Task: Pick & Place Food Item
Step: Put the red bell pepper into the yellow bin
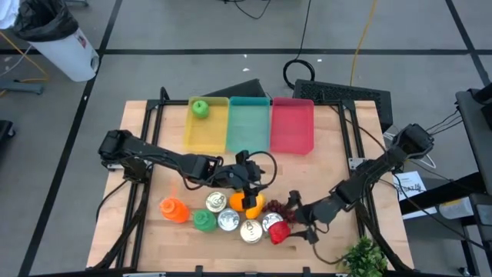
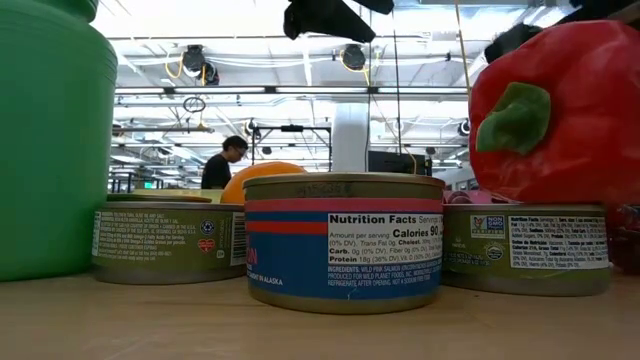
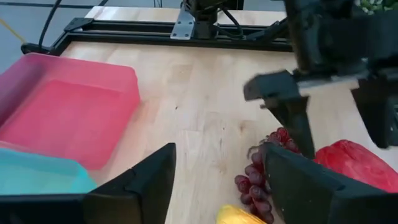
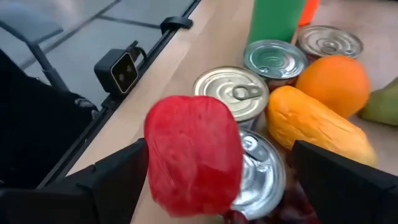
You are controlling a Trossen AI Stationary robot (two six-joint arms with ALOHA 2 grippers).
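Both grippers hang over the food cluster at the lower centre of the table (image 1: pixel 138 231).

From the left, we see the orange bottle (image 1: pixel 174 209), the green bottle (image 1: pixel 203 221) and the cans (image 1: pixel 228 221). At centre, the left gripper (image 1: pixel 247 190) hangs high above the orange (image 1: pixel 247 203), fingers (image 3: pixel 142 186) apart and holding nothing. Right of it lie the grapes (image 1: pixel 283 205). The right gripper (image 1: pixel 296 228), fingers (image 4: pixel 106 180) spread wide, straddles the red pepper (image 1: pixel 278 233), which rests on a can (image 4: pixel 261 177); we cannot tell whether they touch it.
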